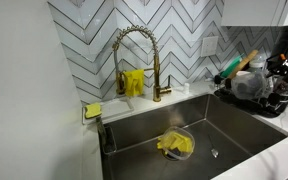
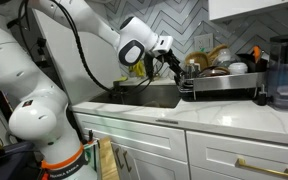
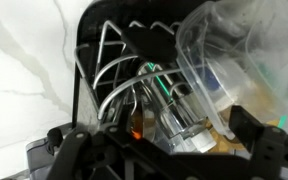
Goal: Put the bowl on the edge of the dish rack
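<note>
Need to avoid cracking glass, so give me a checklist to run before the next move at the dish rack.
1. Tool at the dish rack: ok.
2. Bowl close to the rack, wrist view: ok.
3. Tool's hold on the bowl: none.
4. Bowl seated on the rack edge: cannot tell.
5. Room around it: not ok, rack is crowded.
6. Cloth bowl apart, in the sink: ok.

No readable text, labels, brands or numbers anywhere.
</note>
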Available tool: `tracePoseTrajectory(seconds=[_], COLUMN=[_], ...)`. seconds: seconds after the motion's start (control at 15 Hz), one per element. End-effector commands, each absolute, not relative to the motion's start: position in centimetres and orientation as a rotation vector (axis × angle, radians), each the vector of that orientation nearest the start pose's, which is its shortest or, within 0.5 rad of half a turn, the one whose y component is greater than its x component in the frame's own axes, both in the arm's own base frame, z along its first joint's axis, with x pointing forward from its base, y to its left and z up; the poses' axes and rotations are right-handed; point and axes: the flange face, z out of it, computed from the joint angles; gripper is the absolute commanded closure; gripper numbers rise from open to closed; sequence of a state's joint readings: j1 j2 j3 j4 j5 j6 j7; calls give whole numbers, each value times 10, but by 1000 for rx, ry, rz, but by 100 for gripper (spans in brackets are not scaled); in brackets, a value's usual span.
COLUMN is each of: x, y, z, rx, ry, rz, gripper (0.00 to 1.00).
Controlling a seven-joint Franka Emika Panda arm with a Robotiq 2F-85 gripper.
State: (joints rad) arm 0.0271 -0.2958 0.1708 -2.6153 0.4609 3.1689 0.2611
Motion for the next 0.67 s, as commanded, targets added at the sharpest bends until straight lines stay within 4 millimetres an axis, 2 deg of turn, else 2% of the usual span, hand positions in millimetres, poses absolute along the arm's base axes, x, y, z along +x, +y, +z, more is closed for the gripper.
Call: tracePoseTrajectory(seconds=[0.0,0.33,0.6], x=[445,435,429], y=[55,81,94], z=[470,529,576], rx=[-2603,-2743,-2885], ry=[568,314,127], rz=[-1064,-947,-864], gripper=[0,0,0])
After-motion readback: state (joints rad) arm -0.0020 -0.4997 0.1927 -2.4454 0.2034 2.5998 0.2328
